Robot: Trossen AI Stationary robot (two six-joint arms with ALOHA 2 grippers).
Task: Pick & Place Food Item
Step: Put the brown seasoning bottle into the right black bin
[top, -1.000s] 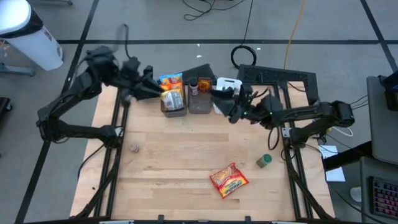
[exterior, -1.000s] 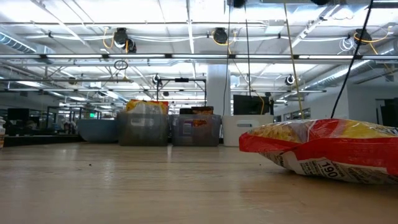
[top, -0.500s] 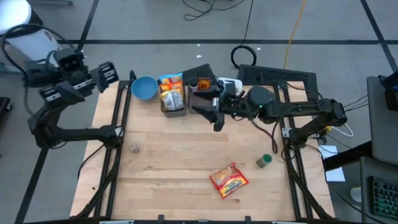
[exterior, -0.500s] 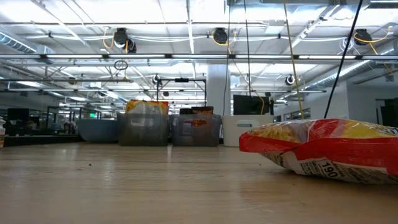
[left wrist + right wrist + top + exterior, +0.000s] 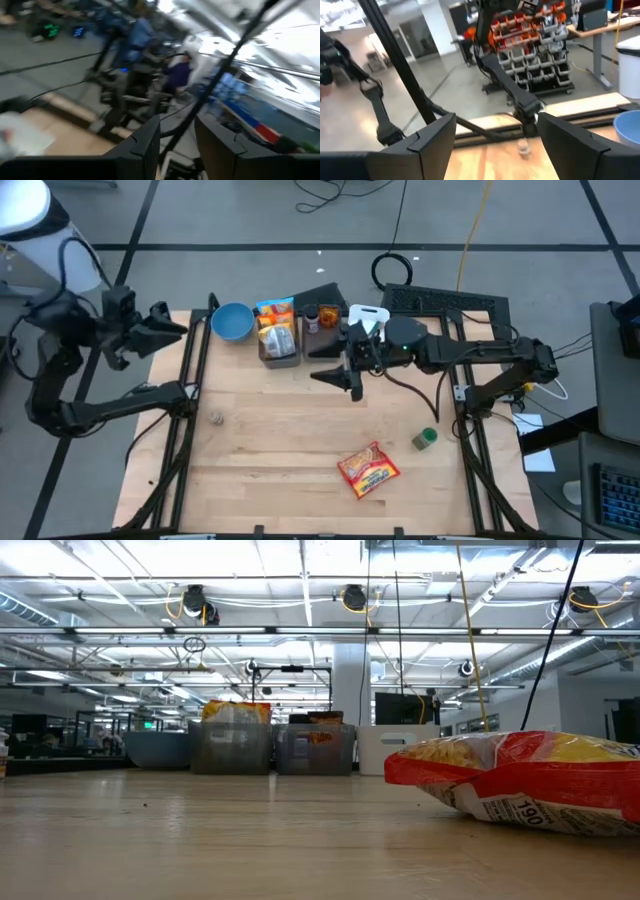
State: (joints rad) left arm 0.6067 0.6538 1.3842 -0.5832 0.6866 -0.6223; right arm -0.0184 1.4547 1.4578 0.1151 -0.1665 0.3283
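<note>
Food packet: a flat red and yellow snack bag [image 5: 369, 470] with printed lettering, lying flat on the wooden table [image 5: 280, 440], tilted diagonally.
Place on table: toward five o'clock from the table's middle in the high view, near the front edge, well apart from the containers.
Low view: the same bag [image 5: 520, 780] fills the right side, puffed, its crimped end pointing left, white panel with dark print along its underside.
Contact: rests on the bare wood, nothing touching it.
Containers: two clear bins [image 5: 300, 340] at twelve o'clock on the table, side by side, holding packaged food; the left one holds a yellow and orange packet [image 5: 275, 315] standing upright.
</note>
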